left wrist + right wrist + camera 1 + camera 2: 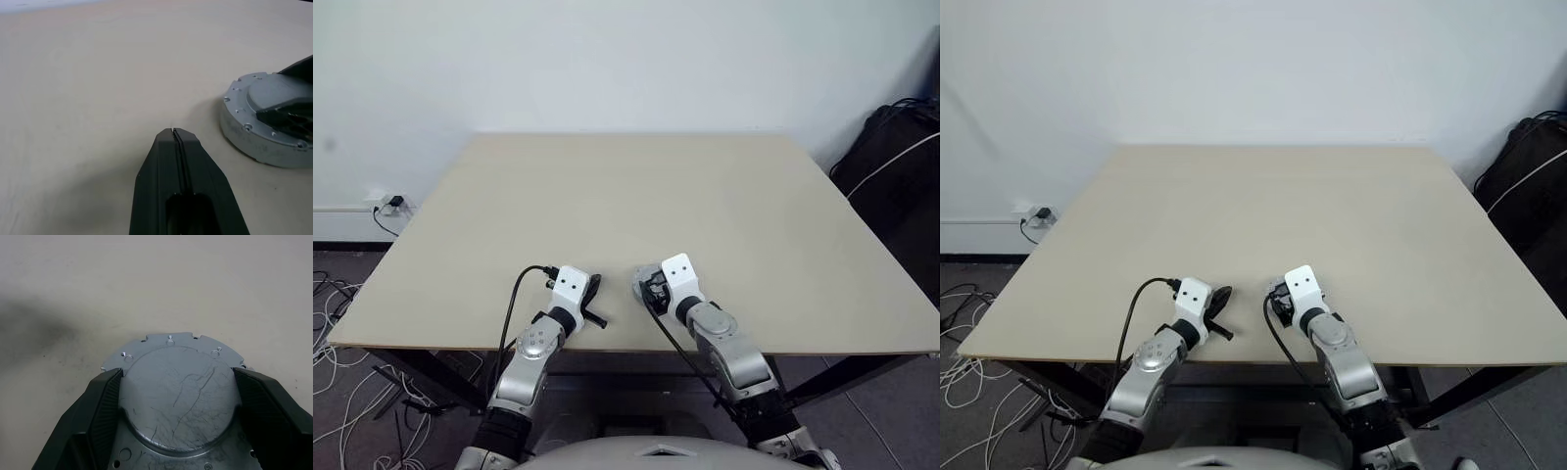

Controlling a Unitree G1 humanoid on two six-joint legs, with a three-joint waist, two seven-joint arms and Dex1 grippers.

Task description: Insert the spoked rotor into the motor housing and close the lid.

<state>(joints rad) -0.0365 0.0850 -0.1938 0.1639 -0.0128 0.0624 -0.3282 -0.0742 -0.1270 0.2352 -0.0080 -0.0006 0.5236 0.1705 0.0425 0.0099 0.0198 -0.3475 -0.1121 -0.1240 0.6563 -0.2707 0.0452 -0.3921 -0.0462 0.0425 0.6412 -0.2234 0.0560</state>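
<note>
Both grippers sit low over the near edge of the beige table (636, 186), which carries them and the workpiece. Largest first after the table, we note the right gripper (177, 396): its two black fingers (105, 401) stand wide, one on each side of the raised round centre of the lid (178, 391), pressing against its flanks, so we record it as clamped on the lid. That silver, scratched cap lies flat with its plain side up, just in front of the right wrist near the table's front edge. Beside it, to its left, the left gripper (174, 132) is clenched with nothing between its fingers, tips just off the lid's rim.
</note>
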